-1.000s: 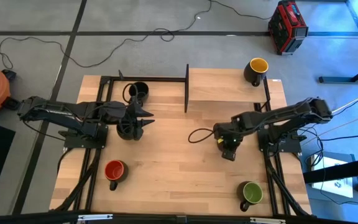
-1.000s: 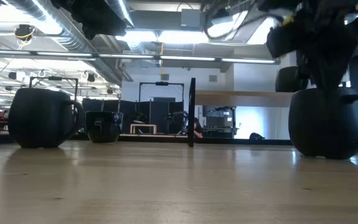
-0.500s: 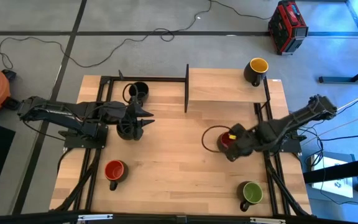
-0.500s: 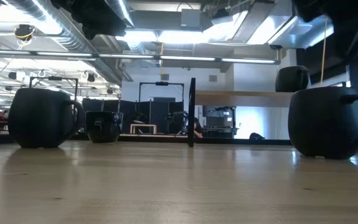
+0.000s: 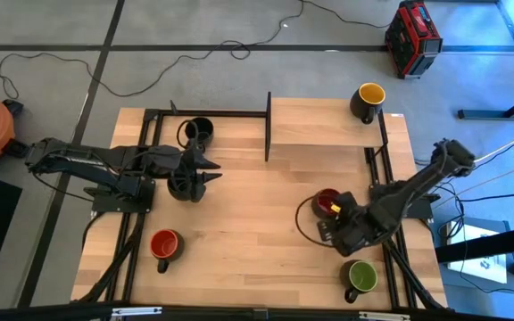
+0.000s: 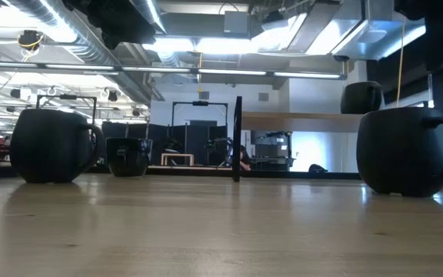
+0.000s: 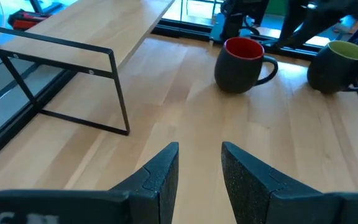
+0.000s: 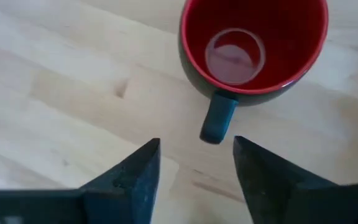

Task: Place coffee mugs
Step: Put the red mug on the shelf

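Dark fingers of the right gripper (image 8: 191, 171) stood apart with nothing between them, just short of the handle of a red-lined dark ceramic mug (image 8: 253, 46) that sat upright on the pale wooden table (image 5: 248, 214). A second earlier that gripper had been over this mug; it had since let go and drawn back toward the table's near right side, close to the green-lined dark mug (image 5: 360, 277). The left gripper (image 7: 197, 165) hung unmoved over a black-lined dark mug (image 5: 182, 185) at the table's left middle, its fingers parted and gripping nothing. A second black-lined mug (image 5: 200, 129) stood at the far left inside a thin black metal frame (image 5: 267, 125), a yellow-lined dark mug (image 5: 368, 101) on the far right shelf board, and another red-lined mug (image 5: 164, 247) near the front left edge. Bare wood lay open across the table's middle, between the two arms.
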Robot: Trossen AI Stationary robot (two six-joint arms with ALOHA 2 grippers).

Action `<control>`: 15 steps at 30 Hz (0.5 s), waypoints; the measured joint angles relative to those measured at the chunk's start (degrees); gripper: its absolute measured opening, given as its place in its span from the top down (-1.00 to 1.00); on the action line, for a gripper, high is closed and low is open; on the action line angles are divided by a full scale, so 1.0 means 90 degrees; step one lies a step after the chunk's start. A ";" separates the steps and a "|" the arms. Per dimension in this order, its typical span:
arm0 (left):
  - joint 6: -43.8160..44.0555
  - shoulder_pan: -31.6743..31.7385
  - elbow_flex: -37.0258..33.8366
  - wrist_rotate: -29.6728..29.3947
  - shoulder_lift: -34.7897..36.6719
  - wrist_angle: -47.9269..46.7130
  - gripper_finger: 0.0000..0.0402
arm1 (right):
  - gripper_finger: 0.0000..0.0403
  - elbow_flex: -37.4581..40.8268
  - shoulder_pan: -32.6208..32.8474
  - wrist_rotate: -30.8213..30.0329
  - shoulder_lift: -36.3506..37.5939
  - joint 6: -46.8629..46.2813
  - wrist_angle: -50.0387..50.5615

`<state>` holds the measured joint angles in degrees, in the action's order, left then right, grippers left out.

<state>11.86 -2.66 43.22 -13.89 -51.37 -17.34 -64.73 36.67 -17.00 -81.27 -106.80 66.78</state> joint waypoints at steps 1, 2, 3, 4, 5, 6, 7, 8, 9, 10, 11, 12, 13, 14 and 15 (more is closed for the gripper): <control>0.0002 0.0000 0.0000 0.0005 0.0000 0.0005 0.42 | -0.01 0.0000 0.0022 0.0008 -0.0098 -0.0097 0.0002; 0.0002 0.0000 0.0000 0.0005 0.0000 0.0005 0.42 | -0.06 0.0000 0.0023 0.0012 -0.0195 -0.0176 0.0030; 0.0002 0.0002 0.0000 0.0005 0.0000 0.0000 0.42 | -0.09 0.0000 0.0024 0.0005 -0.0294 -0.0290 0.0057; 0.0001 0.0000 0.0000 0.0005 0.0000 0.0002 0.42 | -0.12 0.0000 0.0024 -0.0025 -0.0400 -0.0382 0.0056; 0.0000 0.0000 0.0000 0.0005 0.0000 0.0002 0.42 | -0.15 0.0000 0.0027 -0.0071 -0.0495 -0.0432 0.0044; 0.0000 0.0000 0.0000 0.0005 0.0000 0.0001 0.42 | -0.16 0.0000 0.0050 -0.0117 -0.0585 -0.0448 0.0045; 0.0000 0.0000 0.0000 0.0005 0.0000 -0.0005 0.42 | -0.16 0.0000 0.0053 -0.0162 -0.0670 -0.0462 0.0047; 0.0000 0.0000 0.0000 0.0005 0.0000 -0.0011 0.42 | -0.17 0.0000 0.0051 -0.0167 -0.0776 -0.0500 0.0047; 0.0001 0.0000 0.0000 0.0005 0.0000 -0.0015 0.42 | -0.17 0.0000 0.0051 -0.0167 -0.0895 -0.0585 0.0050; 0.0001 0.0000 0.0000 0.0005 0.0000 -0.0015 0.42 | -0.16 0.0000 0.0053 -0.0163 -0.1004 -0.0657 0.0063; 0.0001 0.0000 0.0000 0.0005 0.0000 -0.0015 0.42 | -0.14 0.0000 0.0060 -0.0162 -0.1101 -0.0746 0.0077; 0.0000 0.0000 0.0000 0.0005 0.0000 -0.0017 0.42 | -0.12 0.0000 0.0096 -0.0164 -0.1177 -0.0820 0.0086; 0.0000 0.0000 0.0000 0.0005 0.0000 -0.0016 0.42 | -0.10 0.0000 0.0139 -0.0206 -0.1252 -0.0947 0.0087; 0.0000 0.0000 0.0000 0.0005 0.0000 -0.0017 0.42 | -0.07 0.0000 0.0186 -0.0318 -0.1338 -0.1114 0.0086; 0.0000 0.0000 0.0000 0.0005 0.0000 -0.0019 0.42 | -0.04 0.0000 0.0231 -0.0453 -0.1426 -0.1287 0.0085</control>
<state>11.86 -2.66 43.22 -13.85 -51.37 -17.52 -64.73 38.74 -21.07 -94.11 -118.38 67.55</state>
